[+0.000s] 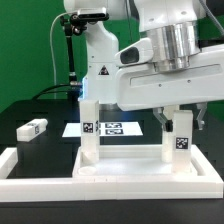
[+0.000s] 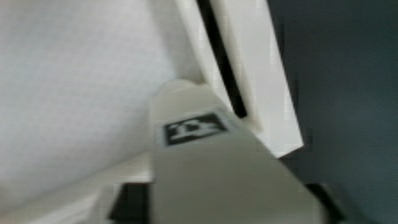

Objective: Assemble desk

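**Mia:** Four legs! I count four. Do you?

**Ben:** Yes. The lying leg [image 1: 32, 128] is flat on the black table, far off to the exterior view's left of the gripper [image 1: 181, 112]. It touches nothing else.

**Mia:** And the next one?

**Ben:** The far standing leg [image 1: 90, 130] stands straight up on the desk top [image 1: 130, 168]. It is also to the left of the gripper, but nearer than the lying one.

**Mia:** What is the flat thing with the little black squares?

**Ben:** That is the one marker board [image 1: 112, 128]. It lies on the table behind the desk top, lower than the gripper and a bit to its left.

**Mia:** Where is the third leg?

**Ben:** The third leg [image 1: 181, 138] is right under the gripper. It stands straight up on the desk top too. Its tag faces us.

**Mia:** Is the gripper holding it?

**Ben:** In the wrist view the two dark fingers [image 2: 134, 205] sit at both sides of that leg [image 2: 210, 150]. So it is still closing on the leg.

**Mia:** How many desk tops?

**Ben:** One. It lies flat below the gripper, just behind the low white border bar [image 1: 60, 188].
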You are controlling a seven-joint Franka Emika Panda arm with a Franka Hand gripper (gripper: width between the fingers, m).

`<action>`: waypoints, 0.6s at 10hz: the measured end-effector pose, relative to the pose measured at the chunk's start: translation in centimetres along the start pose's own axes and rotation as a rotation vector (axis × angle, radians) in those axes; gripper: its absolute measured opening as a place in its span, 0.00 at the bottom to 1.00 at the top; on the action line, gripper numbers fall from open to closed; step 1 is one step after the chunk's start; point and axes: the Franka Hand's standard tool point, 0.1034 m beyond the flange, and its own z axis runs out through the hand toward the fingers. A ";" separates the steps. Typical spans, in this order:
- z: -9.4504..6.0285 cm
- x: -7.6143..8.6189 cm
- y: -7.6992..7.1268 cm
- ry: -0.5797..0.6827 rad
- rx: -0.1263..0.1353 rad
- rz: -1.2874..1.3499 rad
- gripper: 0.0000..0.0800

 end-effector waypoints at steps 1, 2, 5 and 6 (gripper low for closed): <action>0.0 0.0 0.1 0.001 -0.002 0.050 0.37; 0.0 0.1 0.1 0.004 -0.004 0.116 0.37; 0.0 0.1 0.0 0.022 -0.010 0.535 0.37; 0.0 0.0 -0.1 0.021 -0.009 0.663 0.37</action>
